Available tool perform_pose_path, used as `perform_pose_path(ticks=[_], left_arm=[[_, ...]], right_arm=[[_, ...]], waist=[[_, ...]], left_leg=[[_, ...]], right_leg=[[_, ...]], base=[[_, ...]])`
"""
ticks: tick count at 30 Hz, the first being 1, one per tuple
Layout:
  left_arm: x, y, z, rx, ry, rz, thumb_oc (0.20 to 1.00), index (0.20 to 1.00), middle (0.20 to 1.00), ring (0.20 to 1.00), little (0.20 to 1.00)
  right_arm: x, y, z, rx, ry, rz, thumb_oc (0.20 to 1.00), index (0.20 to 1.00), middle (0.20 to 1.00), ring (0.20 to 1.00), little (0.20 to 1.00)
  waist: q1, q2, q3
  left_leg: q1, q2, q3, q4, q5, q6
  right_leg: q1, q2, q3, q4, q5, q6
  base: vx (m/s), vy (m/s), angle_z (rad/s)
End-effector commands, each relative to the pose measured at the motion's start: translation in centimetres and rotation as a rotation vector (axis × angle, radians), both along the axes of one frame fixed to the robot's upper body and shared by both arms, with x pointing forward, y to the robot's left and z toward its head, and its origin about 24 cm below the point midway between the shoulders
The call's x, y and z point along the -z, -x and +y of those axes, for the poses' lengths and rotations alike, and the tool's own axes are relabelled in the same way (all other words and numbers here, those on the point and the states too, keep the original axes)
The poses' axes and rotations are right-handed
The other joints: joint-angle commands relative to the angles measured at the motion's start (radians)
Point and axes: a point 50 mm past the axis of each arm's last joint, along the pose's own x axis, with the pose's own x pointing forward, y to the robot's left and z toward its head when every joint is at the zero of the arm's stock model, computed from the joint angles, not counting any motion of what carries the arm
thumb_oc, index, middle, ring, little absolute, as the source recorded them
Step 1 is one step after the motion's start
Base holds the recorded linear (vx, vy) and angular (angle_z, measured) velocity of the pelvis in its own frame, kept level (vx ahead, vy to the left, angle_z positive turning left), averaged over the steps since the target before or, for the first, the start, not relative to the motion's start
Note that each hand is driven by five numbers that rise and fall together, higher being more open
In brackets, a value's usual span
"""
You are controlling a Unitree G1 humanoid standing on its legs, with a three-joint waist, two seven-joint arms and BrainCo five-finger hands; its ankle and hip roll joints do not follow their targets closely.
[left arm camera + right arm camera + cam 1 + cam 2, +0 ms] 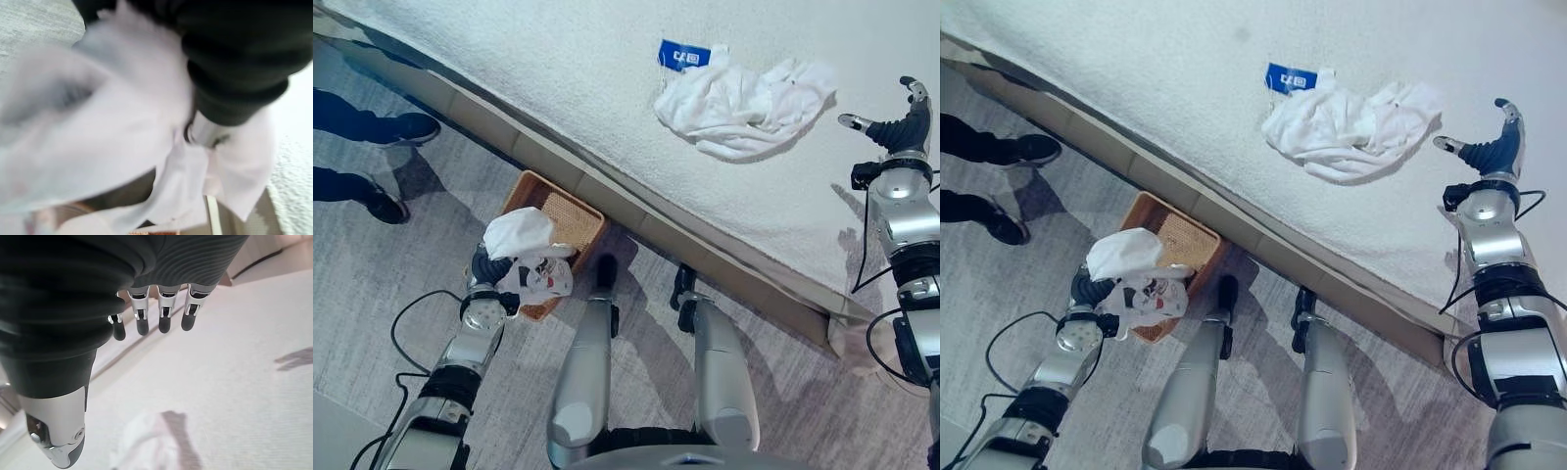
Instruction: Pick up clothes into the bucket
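My left hand point(487, 266) is opening on a white garment point(519, 233), bunched above the near rim of a brown wicker basket point(572, 217) on the floor beside the bed. A printed white part point(546, 280) hangs below the hand over the rim. In the left wrist view the cloth point(117, 122) wraps round the fingers. A second pile of white clothes point(744, 98) lies on the white bed point(558, 59). My right hand point(899, 123) hovers open just right of that pile, apart from it, fingers point(164, 316) straight.
A blue packet point(683, 55) lies on the bed touching the pile's far left edge. The bed's wooden base point(636, 220) runs diagonally beside the basket. A person's dark shoes point(406, 127) stand on the grey floor at the left.
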Motion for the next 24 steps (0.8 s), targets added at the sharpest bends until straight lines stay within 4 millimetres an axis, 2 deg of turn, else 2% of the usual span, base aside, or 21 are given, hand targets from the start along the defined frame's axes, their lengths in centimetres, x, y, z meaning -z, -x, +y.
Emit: perform_pose_path(ticks=[1,2,3,5,6,8,10,11,12,13,15,16,17,18,19,22,24], left_arm=[[-1.2,0.6,2.5,-0.104,-0.116,-0.031,1.0,1.0,1.0,1.0,1.0],[-1.4,0.5,2.5,-0.104,-0.116,-0.039,1.0,1.0,1.0,1.0,1.0],[-0.3,1.1,3.6,-0.169,-0.11,0.023,1.0,1.0,1.0,1.0,1.0],[-0.1,1.1,3.8,-0.197,-0.086,0.02,1.0,1.0,1.0,1.0,1.0],[0.2,1.3,4.2,-0.231,-0.083,0.037,1.0,1.0,1.0,1.0,1.0],[0.6,1.6,4.5,-0.244,-0.087,0.063,1.0,1.0,1.0,1.0,1.0],[1.1,2.1,4.4,-0.239,-0.091,0.081,1.0,1.0,1.0,1.0,1.0],[0.5,2.0,3.7,-0.209,-0.098,0.036,1.0,1.0,1.0,1.0,1.0],[1.8,2.8,4.1,-0.232,-0.069,0.098,1.0,1.0,1.0,1.0,1.0],[1.8,2.8,4.4,-0.237,-0.08,0.101,1.0,1.0,1.0,1.0,1.0],[1.7,2.5,3.6,-0.195,-0.06,0.085,1.0,1.0,1.0,1.0,1.0],[2.1,2.6,2.7,-0.144,0.001,0.067,1.0,1.0,1.0,1.0,1.0],[2.1,2.6,2.7,-0.145,0.003,0.067,1.0,1.0,1.0,1.0,1.0],[2.5,2.6,1.3,-0.075,0.069,0.054,1.0,1.0,1.0,1.0,1.0],[2.5,2.6,1.3,-0.076,0.071,0.053,1.0,1.0,1.0,1.0,1.0],[2.9,2.3,-2.0,0.072,0.168,0.035,1.0,1.0,1.0,1.0,1.0],[2.9,2.1,-2.8,0.105,0.196,0.024,1.0,1.0,1.0,1.0,1.0]], right_arm=[[-4.1,0.7,0.0,0.0,0.113,-0.137,1.0,1.0,1.0,1.0,1.0],[-4.4,0.8,0.0,0.001,0.113,-0.145,1.0,1.0,1.0,1.0,1.0],[-5.2,0.6,0.5,-0.008,0.154,-0.147,1.0,1.0,1.0,1.0,1.0],[-5.7,0.5,0.7,-0.008,0.169,-0.148,1.0,1.0,1.0,1.0,1.0],[-6.8,0.3,1.0,-0.004,0.211,-0.154,1.0,1.0,1.0,1.0,1.0],[-7.4,0.1,1.4,-0.005,0.242,-0.153,1.0,1.0,1.0,1.0,1.0],[-8.2,-0.1,1.7,0.001,0.286,-0.14,1.0,1.0,1.0,1.0,1.0],[-8.4,0.0,1.4,0.023,0.322,-0.122,1.0,1.0,1.0,1.0,1.0],[-8.8,-0.4,1.7,0.019,0.343,-0.109,1.0,1.0,1.0,1.0,1.0],[-9.5,-0.5,1.9,0.021,0.363,-0.105,1.0,1.0,1.0,1.0,1.0],[-9.7,-0.9,2.1,0.035,0.408,-0.061,1.0,1.0,1.0,1.0,1.0],[-9.9,-1.2,2.0,0.049,0.429,-0.019,1.0,1.0,1.0,1.0,1.0],[-9.9,-1.2,2.0,0.048,0.43,-0.02,1.0,1.0,1.0,1.0,1.0],[-10.1,-1.6,2.1,0.062,0.44,0.01,1.0,1.0,1.0,1.0,1.0],[-10.1,-1.6,2.1,0.061,0.442,0.009,1.0,1.0,1.0,1.0,1.0],[-9.5,-2.1,1.8,0.086,0.449,0.092,1.0,1.0,1.0,1.0,1.0],[-9.2,-2.2,1.6,0.084,0.443,0.118,1.0,1.0,1.0,1.0,1.0]], waist=[[-0.007,-0.038,-0.02],[-0.008,-0.039,-0.02],[-0.009,-0.044,-0.02],[-0.009,-0.045,-0.02],[-0.007,-0.049,-0.02],[-0.008,-0.048,-0.02],[-0.001,-0.043,-0.02],[0.005,-0.036,-0.02],[0.013,-0.035,-0.02],[0.011,-0.034,-0.02],[0.02,-0.029,-0.02],[0.031,-0.015,-0.02],[0.03,-0.015,-0.02],[0.044,-0.002,-0.02],[0.042,-0.001,-0.02],[0.063,0.024,-0.02],[0.068,0.029,-0.02]], left_leg=[[-0.065,0.003,0.003,0.154,-0.124,0.006],[-0.088,0.001,0.007,0.148,-0.093,0.009],[-0.094,0.01,0.008,0.177,-0.137,0.008],[-0.11,0.01,0.01,0.187,-0.14,0.009],[-0.13,0.014,0.01,0.195,-0.144,0.011],[-0.14,0.016,0.011,0.2,-0.145,0.011],[-0.158,0.012,0.012,0.205,-0.146,0.012],[-0.166,0.007,0.008,0.204,-0.147,0.013],[-0.172,0.006,0.008,0.199,-0.143,0.012],[-0.177,0.005,0.007,0.198,-0.142,0.012],[-0.186,-0.003,0.003,0.188,-0.136,0.013],[-0.196,-0.01,-0.003,0.179,-0.129,0.013],[-0.196,-0.01,-0.003,0.179,-0.129,0.013],[-0.204,-0.019,-0.008,0.167,-0.121,0.013],[-0.204,-0.019,-0.009,0.167,-0.121,0.013],[-0.216,-0.037,-0.024,0.142,-0.103,0.012],[-0.218,-0.042,-0.027,0.138,-0.099,0.011]], right_leg=[[0.006,-0.039,0.042,0.054,-0.062,0.074],[-0.014,-0.042,0.036,0.044,-0.034,0.067],[-0.033,-0.033,0.051,0.071,-0.067,0.073],[-0.048,-0.032,0.053,0.076,-0.066,0.073],[-0.068,-0.028,0.057,0.074,-0.066,0.073],[-0.075,-0.029,0.057,0.074,-0.066,0.074],[-0.091,-0.028,0.058,0.075,-0.065,0.074],[-0.096,-0.03,0.056,0.077,-0.066,0.075],[-0.102,-0.033,0.052,0.076,-0.064,0.075],[-0.11,-0.035,0.051,0.078,-0.064,0.075],[-0.115,-0.039,0.045,0.073,-0.061,0.075],[-0.123,-0.045,0.038,0.072,-0.06,0.074],[-0.123,-0.045,0.038,0.072,-0.06,0.074],[-0.132,-0.051,0.035,0.072,-0.058,0.074],[-0.133,-0.051,0.034,0.072,-0.058,0.074],[-0.144,-0.066,0.022,0.079,-0.061,0.071],[-0.145,-0.071,0.018,0.083,-0.061,0.072]], base=[[0.0,0.032,-0.11],[0.01,0.046,-0.17],[0.01,0.024,-0.15],[0.05,0.015,-0.14],[0.01,0.015,-0.16],[0.01,0.017,-0.11],[0.0,0.0,0.0],[0.0,0.0,0.0],[0.0,0.0,0.0],[0.0,0.0,0.0],[0.0,0.002,0.03],[0.0,0.003,0.1],[0.0,0.008,0.19],[0.0,0.003,0.14],[0.0,-0.005,0.1],[0.0,-0.02,0.12],[0.0,-0.016,0.25]])
